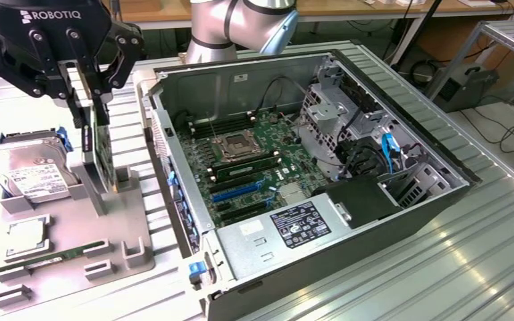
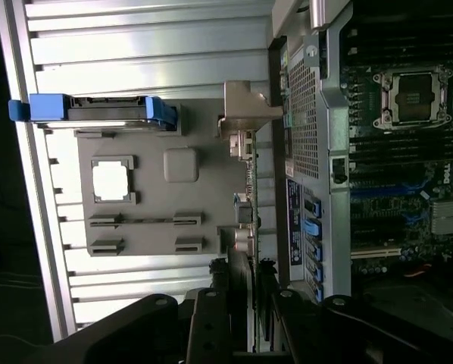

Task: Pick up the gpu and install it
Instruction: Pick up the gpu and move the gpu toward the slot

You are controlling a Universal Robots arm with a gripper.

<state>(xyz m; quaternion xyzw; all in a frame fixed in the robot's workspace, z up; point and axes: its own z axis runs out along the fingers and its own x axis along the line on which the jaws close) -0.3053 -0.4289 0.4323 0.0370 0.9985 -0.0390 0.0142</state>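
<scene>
The gpu [image 1: 99,157] stands on edge in the grey holder tray [image 1: 69,227], at the exterior view's left. Its lower edge sits between the tray's posts. My gripper [image 1: 92,100] comes down from above, one finger on each side of the card's top edge, shut on it. In the wrist view the gpu [image 2: 244,220] runs as a thin edge from my gripper [image 2: 245,318] to its silver end bracket [image 2: 245,114]. The open computer case [image 1: 436,200] lies beside the tray, and the motherboard's blue slots [image 1: 235,190] are bare.
On the tray lie a hard drive [image 1: 21,170] in a blue frame, a CPU [image 1: 25,237] and a RAM stick [image 1: 47,261]. The case wall [image 1: 163,154] stands close to the card. Drive cages [image 1: 328,114] and cables fill the case's far side.
</scene>
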